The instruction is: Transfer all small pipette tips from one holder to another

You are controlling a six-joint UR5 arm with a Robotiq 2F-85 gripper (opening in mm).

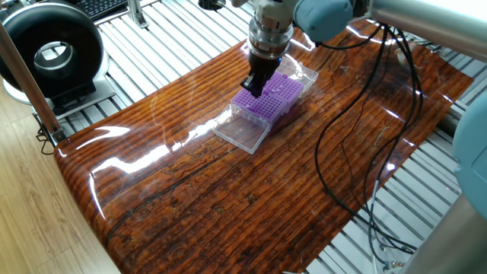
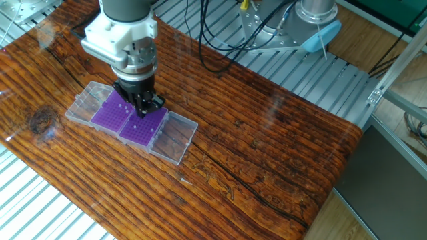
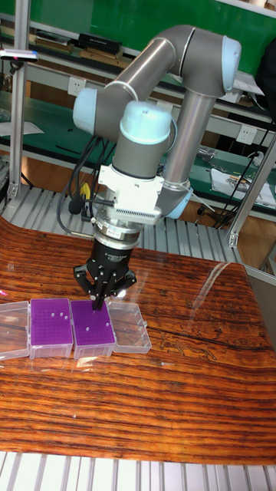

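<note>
Two purple holders sit side by side in open clear boxes: the left holder [image 3: 50,318] [image 2: 109,115] and the right holder [image 3: 93,331] [image 2: 145,130] [image 1: 257,105]. A few small white pipette tips [image 3: 54,313] stand in the left one and two more pipette tips [image 3: 92,323] in the right one. My gripper [image 3: 96,302] [image 2: 142,109] [image 1: 254,88] hangs a little above the right holder's middle. Its dark fingers are pressed together. Whether a tip is pinched between them is too small to tell.
Clear hinged lids lie flat outward of each holder, the left lid [image 2: 83,105] and the right lid [image 2: 175,139]. Black cables [image 1: 358,152] trail across the wooden table [image 1: 228,198]. A black round device [image 1: 49,53] stands off the table's far corner.
</note>
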